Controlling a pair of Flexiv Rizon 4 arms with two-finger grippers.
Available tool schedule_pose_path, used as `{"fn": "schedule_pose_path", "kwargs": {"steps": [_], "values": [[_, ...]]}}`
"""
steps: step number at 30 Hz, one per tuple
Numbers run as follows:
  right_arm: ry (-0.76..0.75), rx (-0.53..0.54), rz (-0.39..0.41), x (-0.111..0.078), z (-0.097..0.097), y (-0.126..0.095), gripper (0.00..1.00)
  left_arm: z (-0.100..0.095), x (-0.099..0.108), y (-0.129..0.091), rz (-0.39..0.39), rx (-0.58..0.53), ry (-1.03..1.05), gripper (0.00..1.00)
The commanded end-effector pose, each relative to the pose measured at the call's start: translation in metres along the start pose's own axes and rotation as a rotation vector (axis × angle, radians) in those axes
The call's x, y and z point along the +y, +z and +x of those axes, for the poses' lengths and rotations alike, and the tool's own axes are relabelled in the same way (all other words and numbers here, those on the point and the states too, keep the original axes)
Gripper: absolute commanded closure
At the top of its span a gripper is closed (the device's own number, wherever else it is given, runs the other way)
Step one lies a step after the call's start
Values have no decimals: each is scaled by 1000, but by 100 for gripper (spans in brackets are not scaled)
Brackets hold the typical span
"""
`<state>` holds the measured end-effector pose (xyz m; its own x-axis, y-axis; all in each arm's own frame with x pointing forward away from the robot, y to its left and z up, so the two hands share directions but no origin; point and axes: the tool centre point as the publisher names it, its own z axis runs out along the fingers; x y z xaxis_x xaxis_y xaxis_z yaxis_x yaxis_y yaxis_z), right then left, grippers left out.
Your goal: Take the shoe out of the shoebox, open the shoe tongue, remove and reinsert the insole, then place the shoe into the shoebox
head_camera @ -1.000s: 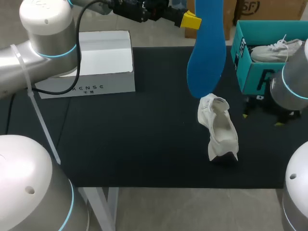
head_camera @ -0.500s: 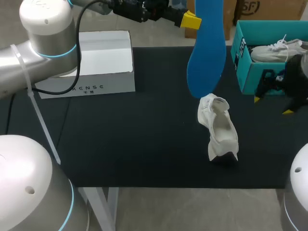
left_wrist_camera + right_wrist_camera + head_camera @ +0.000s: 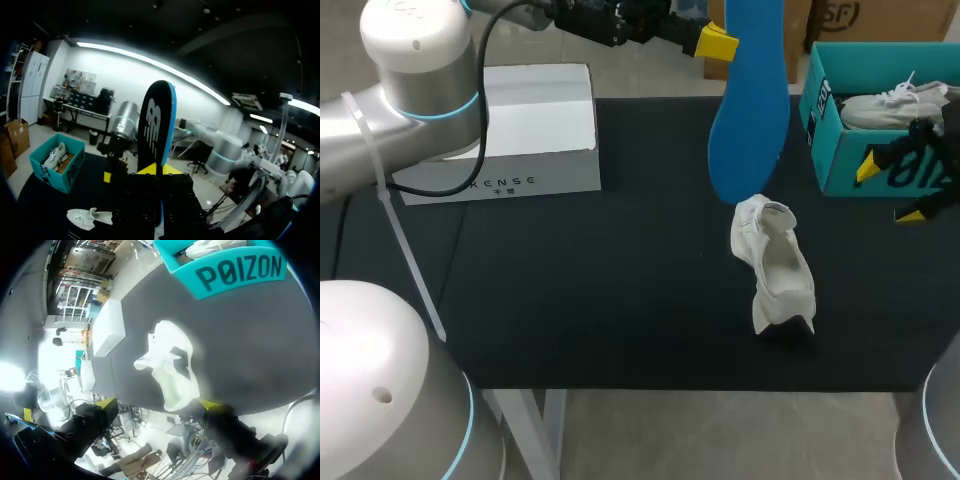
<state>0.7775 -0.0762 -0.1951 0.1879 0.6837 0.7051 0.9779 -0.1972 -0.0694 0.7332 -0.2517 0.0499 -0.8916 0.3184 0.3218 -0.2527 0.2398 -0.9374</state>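
My left gripper [image 3: 728,42] is high over the table's far side, shut on the side edge, near the middle, of a blue insole [image 3: 750,110] that stands upright beyond the white shoe [image 3: 775,265]. In the left wrist view the insole [image 3: 157,125] stands upright between the yellow tips of the left gripper [image 3: 157,169]. The shoe lies on the black mat, opening up. The teal shoebox [image 3: 840,130] at the far right holds a second white shoe [image 3: 890,103]. My right gripper [image 3: 892,190] hangs open in front of the box. In the right wrist view the right gripper [image 3: 158,404] has the shoe [image 3: 172,367] ahead of it.
A white box [image 3: 535,130] stands at the table's far left, also seen as the white box [image 3: 109,327] beyond the shoe in the right wrist view. The mat's front edge [image 3: 670,385] runs close below the shoe.
My right arm has drawn back toward the right edge and lifted, uncovering the shoebox's front. The left arm and the insole have kept still.
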Motion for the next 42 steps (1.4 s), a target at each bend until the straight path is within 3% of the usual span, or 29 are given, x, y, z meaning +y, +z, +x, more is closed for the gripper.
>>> {"fn": "schedule_pose_path", "kwargs": {"steps": [1, 8, 16, 19, 24, 27, 42], "values": [[-1, 146, 121, 1, 5, 5, 0, -1, 0, 0, -3, 1, 0, 100], [-5, 194, 175, -12, 30, 15, 0, -1, 0, 0, -3, 1, 0, 100], [-28, 174, 165, -35, 72, 44, 0, -1, 0, 0, -3, 1, 0, 100], [-19, 209, 170, -40, 81, 49, 0, -1, 0, 0, -3, 1, 0, 100], [1, 432, 146, -48, 94, 53, 0, -1, 0, 0, -3, 1, 0, 100], [-1, 511, 163, -54, 101, 61, 0, -1, 0, 0, -3, 1, 0, 100], [-41, 556, 241, -63, 140, 101, 0, -1, 0, 0, -3, 1, 0, 100]]}}
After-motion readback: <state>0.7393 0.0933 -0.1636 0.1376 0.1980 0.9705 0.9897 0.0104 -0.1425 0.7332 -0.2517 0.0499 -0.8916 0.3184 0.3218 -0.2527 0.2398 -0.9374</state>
